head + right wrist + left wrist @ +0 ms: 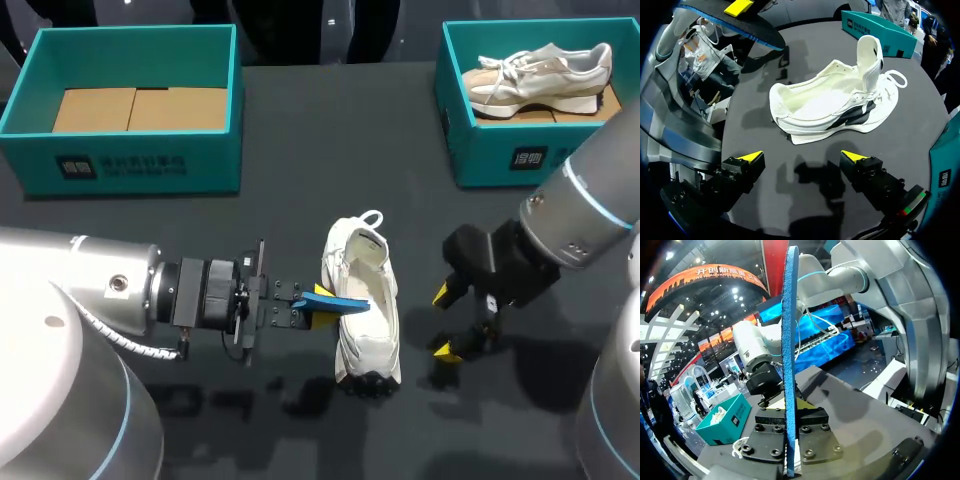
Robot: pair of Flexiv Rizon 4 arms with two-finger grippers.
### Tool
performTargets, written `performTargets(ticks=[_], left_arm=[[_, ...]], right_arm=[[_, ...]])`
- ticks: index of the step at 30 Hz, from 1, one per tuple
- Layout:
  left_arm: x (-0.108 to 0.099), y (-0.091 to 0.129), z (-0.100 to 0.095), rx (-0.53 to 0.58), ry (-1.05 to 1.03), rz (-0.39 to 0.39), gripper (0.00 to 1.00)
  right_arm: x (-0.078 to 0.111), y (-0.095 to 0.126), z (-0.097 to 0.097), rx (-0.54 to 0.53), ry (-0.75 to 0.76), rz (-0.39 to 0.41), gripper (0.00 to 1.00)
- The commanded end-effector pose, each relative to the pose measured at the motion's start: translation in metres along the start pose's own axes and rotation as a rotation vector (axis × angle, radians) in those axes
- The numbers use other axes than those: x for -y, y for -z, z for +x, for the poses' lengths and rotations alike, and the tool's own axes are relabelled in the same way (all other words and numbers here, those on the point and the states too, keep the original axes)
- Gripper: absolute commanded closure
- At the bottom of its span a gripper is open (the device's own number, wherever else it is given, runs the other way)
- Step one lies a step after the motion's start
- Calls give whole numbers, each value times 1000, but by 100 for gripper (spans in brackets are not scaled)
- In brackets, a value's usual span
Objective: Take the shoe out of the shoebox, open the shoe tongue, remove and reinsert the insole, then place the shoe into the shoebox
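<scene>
A white shoe (362, 305) lies on the dark table with its tongue (870, 55) pulled up and its inside bare. My left gripper (318, 305) is shut on a blue insole (340, 300), held on edge to the left of the shoe, its far end over the opening. In the left wrist view the insole (789, 365) stands edge-on between the fingers. My right gripper (445, 322) hangs open just right of the shoe, nothing between its yellow fingertips (751, 157). The shoe (835, 107) lies ahead of the right gripper (803, 157), not touching it.
A teal shoebox (130, 100) with a cardboard floor stands at the back left. A second teal box (500, 150) at the back right holds a beige sneaker (540, 75). The table runs on behind both grippers.
</scene>
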State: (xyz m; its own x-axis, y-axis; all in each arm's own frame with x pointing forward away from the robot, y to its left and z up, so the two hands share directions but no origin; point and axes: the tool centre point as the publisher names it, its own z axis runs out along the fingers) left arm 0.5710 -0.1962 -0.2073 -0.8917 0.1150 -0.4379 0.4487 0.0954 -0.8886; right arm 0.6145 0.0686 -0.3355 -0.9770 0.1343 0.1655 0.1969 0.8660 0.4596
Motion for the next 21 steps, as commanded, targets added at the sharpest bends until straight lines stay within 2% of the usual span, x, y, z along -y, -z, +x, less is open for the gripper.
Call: performTargets(ticks=[1, 9, 21], left_arm=[[-14, -17, -6, -1, -10, 25, 100], [-22, -26, -9, 6, -25, 48, 100], [-29, -31, -10, -10, -41, 72, 100]], right_arm=[[-19, -20, 0, 38, 12, 63, 0], [-19, -22, -4, 74, 4, 39, 0], [-15, -22, -14, 108, 1, 45, 0]])
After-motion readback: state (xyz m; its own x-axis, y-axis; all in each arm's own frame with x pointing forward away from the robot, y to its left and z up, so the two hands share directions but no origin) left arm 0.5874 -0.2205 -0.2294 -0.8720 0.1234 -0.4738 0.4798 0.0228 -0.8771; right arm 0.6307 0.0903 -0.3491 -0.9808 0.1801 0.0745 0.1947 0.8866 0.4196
